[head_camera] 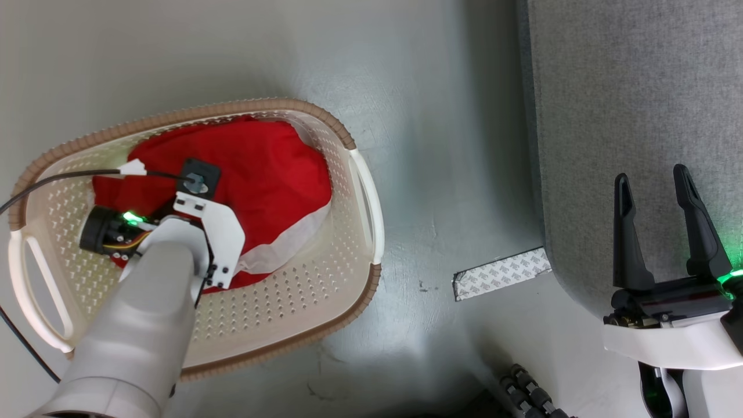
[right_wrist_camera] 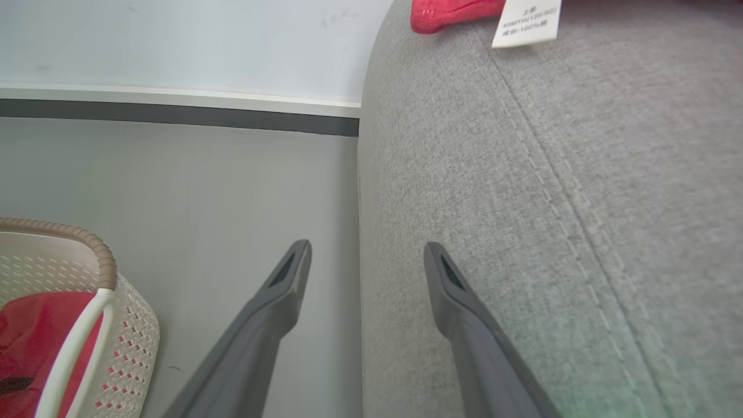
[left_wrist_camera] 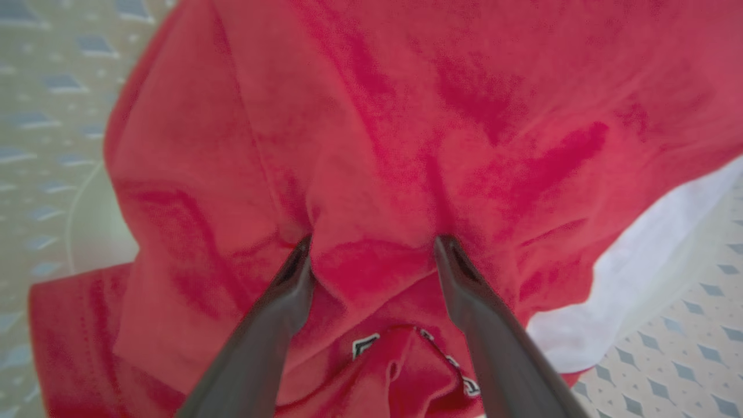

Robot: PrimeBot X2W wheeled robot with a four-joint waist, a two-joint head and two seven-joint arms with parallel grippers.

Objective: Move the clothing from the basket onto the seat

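At your left, 1 basket (head_camera: 325, 119) with 2 white handles (head_camera: 365, 197) stands on the grey floor (head_camera: 435, 116). In it lies 1 piece of clothing (head_camera: 267, 168), red with white trim. Your left arm reaches down into the basket, 1 black cable (head_camera: 58, 177) running to its wrist. In the left wrist view the left gripper (left_wrist_camera: 371, 247) has its jaws spread; both fingertips (left_wrist_camera: 302, 255) press into the red cloth and a fold bulges between them. Low in that view are white-edged printed letters (left_wrist_camera: 365, 345), too crumpled to read.

Right of the basket, 1 strip of patterned tape (head_camera: 502, 273) lies on the floor, touching the seat's corner. You see 1 seat (head_camera: 627, 87), grey, filling the right side.

The right gripper (head_camera: 651, 174) hovers over the seat's edge, jaws apart and holding nothing. At the top of the right wrist view, 1 red edge (right_wrist_camera: 453, 14) of fabric rests on the seat beside 1 white label (right_wrist_camera: 528, 23). Its small print seems to read "60MTH(120/60)" and "100%"; the rest is too small.
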